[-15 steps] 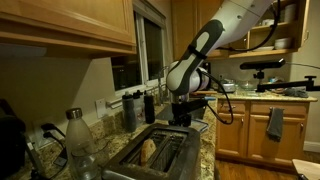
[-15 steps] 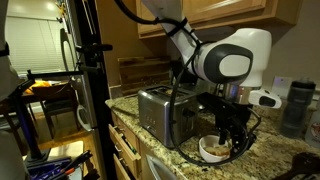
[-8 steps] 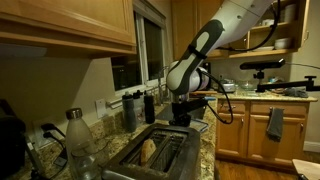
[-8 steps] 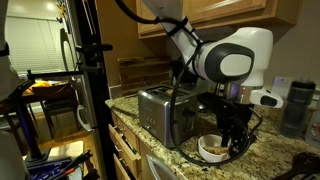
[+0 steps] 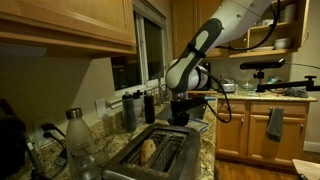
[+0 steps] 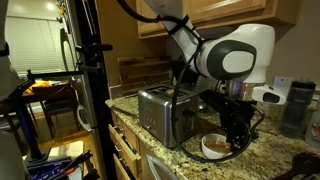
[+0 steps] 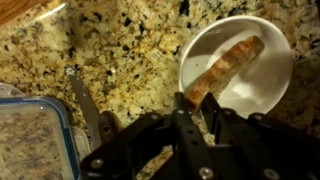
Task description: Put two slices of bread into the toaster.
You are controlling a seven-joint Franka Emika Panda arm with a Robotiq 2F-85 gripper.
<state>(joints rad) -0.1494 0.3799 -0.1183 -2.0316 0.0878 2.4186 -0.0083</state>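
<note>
Fetching the second bread slice (image 7: 226,67) from the white bowl (image 7: 262,95), the end effector (image 7: 198,106) straddles its end, though I cannot tell whether it is clenched. Next comes gripping and lifting toward the toaster's (image 6: 155,112) free slot.

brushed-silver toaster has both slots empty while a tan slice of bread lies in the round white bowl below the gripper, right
Not quite. The brushed-silver toaster is not empty: an exterior view shows a golden-brown slice of bread standing in one slot. The rest holds: in the wrist view the other tan slice lies in the round white bowl below the gripper.
</note>
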